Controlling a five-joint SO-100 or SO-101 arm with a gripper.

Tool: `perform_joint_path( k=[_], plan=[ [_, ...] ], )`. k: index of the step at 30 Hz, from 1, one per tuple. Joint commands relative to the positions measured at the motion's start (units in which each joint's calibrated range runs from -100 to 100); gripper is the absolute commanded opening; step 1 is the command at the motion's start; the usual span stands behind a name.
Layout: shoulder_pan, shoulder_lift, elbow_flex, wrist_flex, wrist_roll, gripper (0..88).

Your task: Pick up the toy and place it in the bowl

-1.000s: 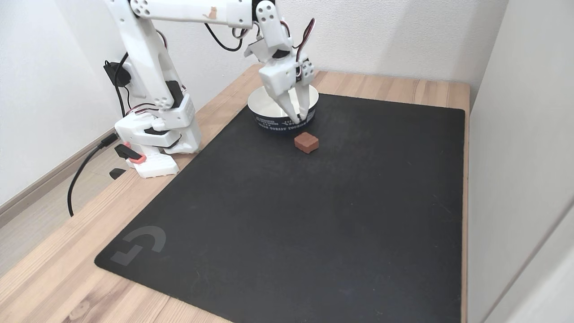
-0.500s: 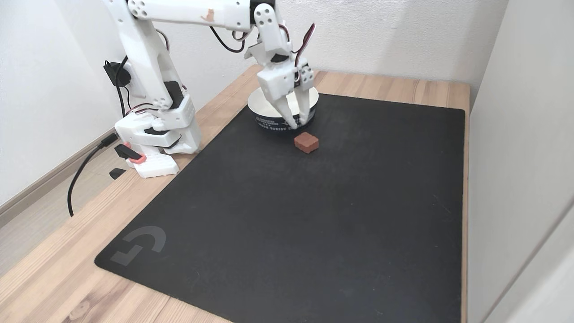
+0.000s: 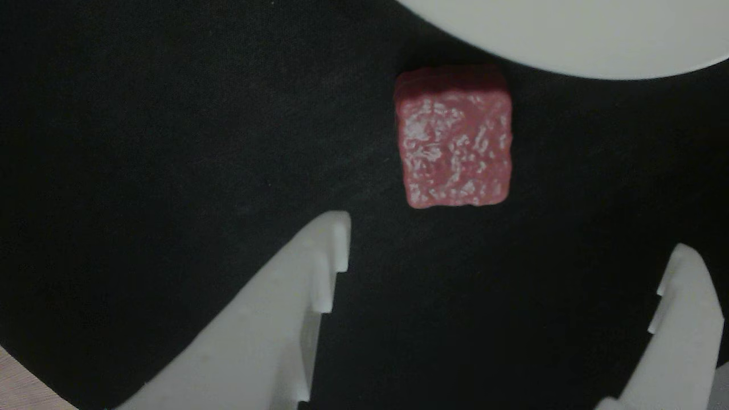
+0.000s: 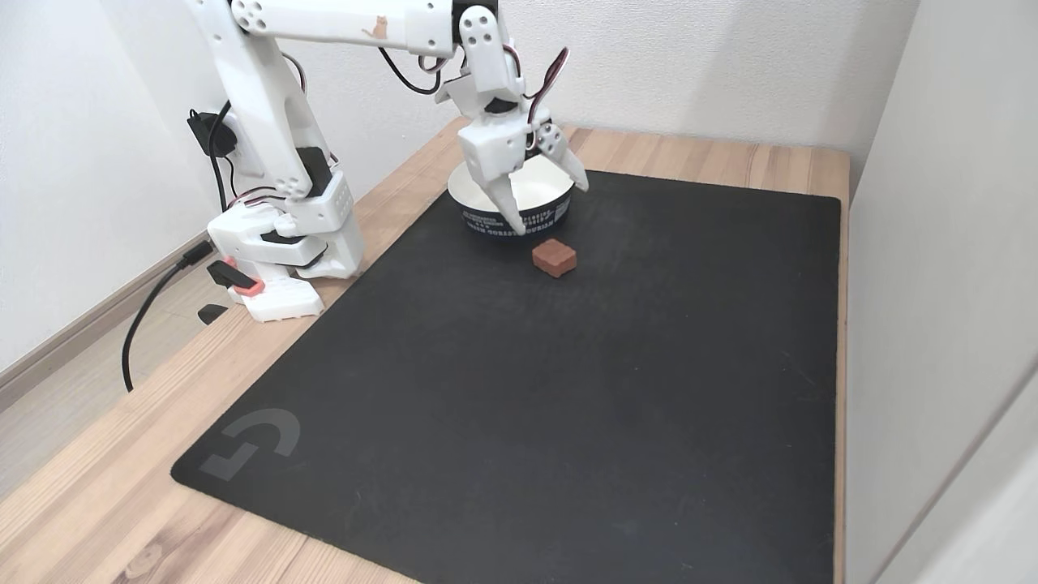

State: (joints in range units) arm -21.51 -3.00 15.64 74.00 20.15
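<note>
Compared with half a second back, the gripper [image 4: 547,204] has opened its jaws partway and shifted slightly sideways; the toy [image 4: 555,258] hasn't budged. It sits on the black mat [image 4: 519,389], just in front of the bowl [image 4: 486,221] in the fixed view, nothing touching it. In the other view the toy [image 3: 454,136] lies just beyond the two white fingers [image 3: 319,267], close under the bowl's pale rim [image 3: 569,40]. The white arm [image 4: 324,20] reaches out from its base [image 4: 284,251] at the mat's left edge, wrist angled down over the bowl.
</note>
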Motion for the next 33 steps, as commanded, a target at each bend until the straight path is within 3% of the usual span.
perform_joint_path(
  k=[1, 33],
  plan=[
    [0.56, -0.21, -2.16, 0.69, -0.06, 37.9],
    [2.65, 16.96, -2.52, -7.44, 0.3, 37.9]
  ],
)
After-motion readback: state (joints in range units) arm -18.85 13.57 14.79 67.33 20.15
